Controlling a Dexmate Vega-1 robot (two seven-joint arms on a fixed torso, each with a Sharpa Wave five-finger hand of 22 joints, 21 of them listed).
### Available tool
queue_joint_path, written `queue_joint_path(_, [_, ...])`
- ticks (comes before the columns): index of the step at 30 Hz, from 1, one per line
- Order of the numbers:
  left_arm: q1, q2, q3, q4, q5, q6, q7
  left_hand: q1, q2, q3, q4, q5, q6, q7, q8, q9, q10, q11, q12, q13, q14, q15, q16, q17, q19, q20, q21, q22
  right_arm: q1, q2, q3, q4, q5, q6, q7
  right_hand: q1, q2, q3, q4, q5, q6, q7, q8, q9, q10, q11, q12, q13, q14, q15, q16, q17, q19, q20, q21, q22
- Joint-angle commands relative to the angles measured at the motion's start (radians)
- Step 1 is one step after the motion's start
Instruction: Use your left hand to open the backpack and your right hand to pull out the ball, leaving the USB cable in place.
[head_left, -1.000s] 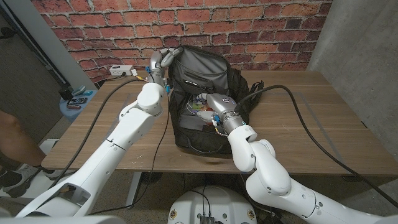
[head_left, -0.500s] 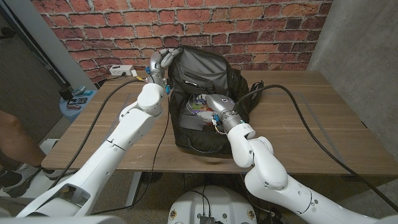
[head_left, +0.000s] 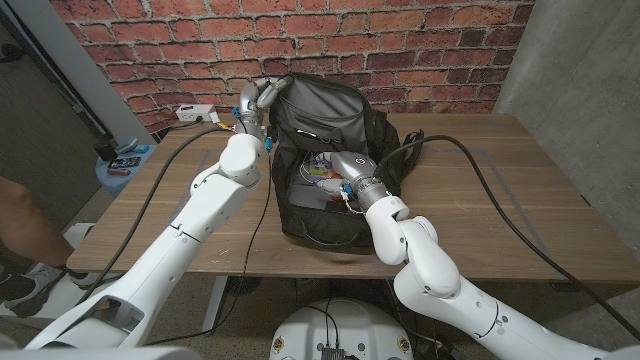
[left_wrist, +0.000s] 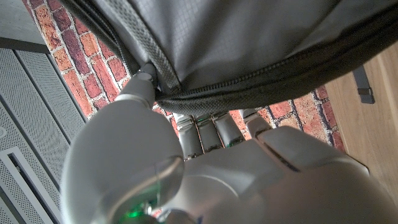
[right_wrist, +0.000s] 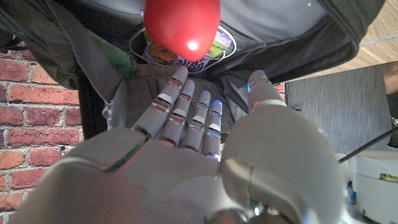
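black backpack (head_left: 330, 120), red ball (right_wrist: 181, 25), red-brown brick wall (head_left: 400, 40), wooden table (head_left: 500, 190).

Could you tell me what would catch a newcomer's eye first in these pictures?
Most striking is the black backpack standing open at the middle of the wooden table, in front of a red brick wall. The left hand grips its upper edge at the robot's left, while the right hand reaches into the opening. In the right wrist view, a shiny red ball sits inside, just beyond the spread fingers.
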Motion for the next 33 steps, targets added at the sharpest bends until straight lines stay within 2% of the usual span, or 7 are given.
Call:
queue_joint_path(1, [-0.032,-0.002,0.016,0.017,-0.003,0.018,-0.016,0.013,0.019,0.005,0.003,0.006,0.000,0.003,0.008,0.006,-0.004,-0.003,0.006,0.003,0.005,0.005,-0.003,0.005,-0.007,-0.001,0.009,0.003,-0.004,-0.008,0.029,0.019,0.023,0.026,-0.010,0.015,0.000,-0.005,0.003,0.004,-0.007,0.002,-0.006,0.001,-0.006,0.000,-0.001,0.004,-0.007,-0.098,0.008,0.003,-0.003,-0.009,0.001,0.005])
queue_joint_path(18, [-0.034,0.002,0.028,-0.015,0.011,0.045,-0.007,0.011,0.019,0.006,0.004,0.006,0.000,0.002,0.009,0.005,0.000,-0.002,0.009,-0.001,0.006,0.004,-0.007,0.008,-0.008,-0.002,0.010,0.003,-0.017,-0.063,0.060,0.024,0.083,0.064,-0.027,0.020,-0.003,-0.011,0.004,0.005,-0.018,0.004,-0.009,0.002,-0.015,0.003,-0.002,0.008,-0.015,-0.096,0.009,0.008,-0.010,-0.006,-0.002,0.005])
queue_joint_path(33, [-0.024,0.000,0.023,-0.030,0.011,0.057,0.005,0.010,0.019,0.006,0.005,0.006,-0.001,0.003,0.009,0.004,-0.005,-0.003,0.009,-0.002,0.007,0.004,-0.010,0.009,-0.009,-0.001,0.011,0.003,-0.011,-0.075,0.067,0.043,0.139,0.072,-0.034,0.021,-0.005,-0.017,0.007,0.006,-0.020,0.005,-0.008,0.002,-0.017,0.006,-0.001,0.011,-0.018,-0.093,0.011,0.012,-0.013,-0.006,-0.003,0.004])
